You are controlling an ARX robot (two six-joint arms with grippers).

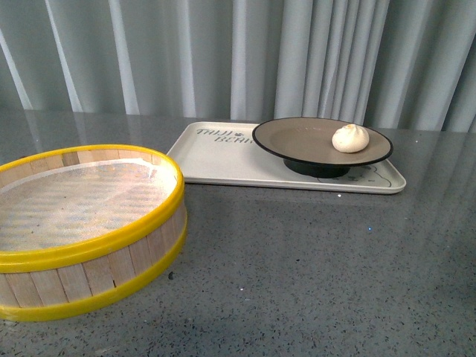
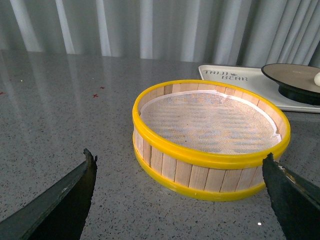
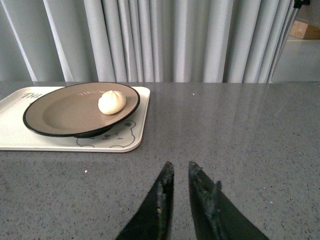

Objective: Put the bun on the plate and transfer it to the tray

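The cream-white bun [image 1: 350, 138] lies on the right part of the tan-brown plate [image 1: 297, 137] with its black rim. The plate stands on the cream-white tray [image 1: 216, 160] at the back of the grey table. In the right wrist view the bun [image 3: 112, 102], plate [image 3: 65, 110] and tray [image 3: 135, 137] show ahead of my right gripper [image 3: 179, 167], which is partly open, empty and well back from the tray. My left gripper [image 2: 180, 160] is open and empty, just short of the steamer basket. The plate edge [image 2: 287, 75] and tray [image 2: 225, 76] show behind it. Neither arm shows in the front view.
A yellow-rimmed wooden steamer basket [image 1: 97, 245] with a white liner stands at the front left, also in the left wrist view [image 2: 210, 167]. Grey curtains hang behind the table. Bare grey tabletop [image 1: 320, 268] lies in front of the tray.
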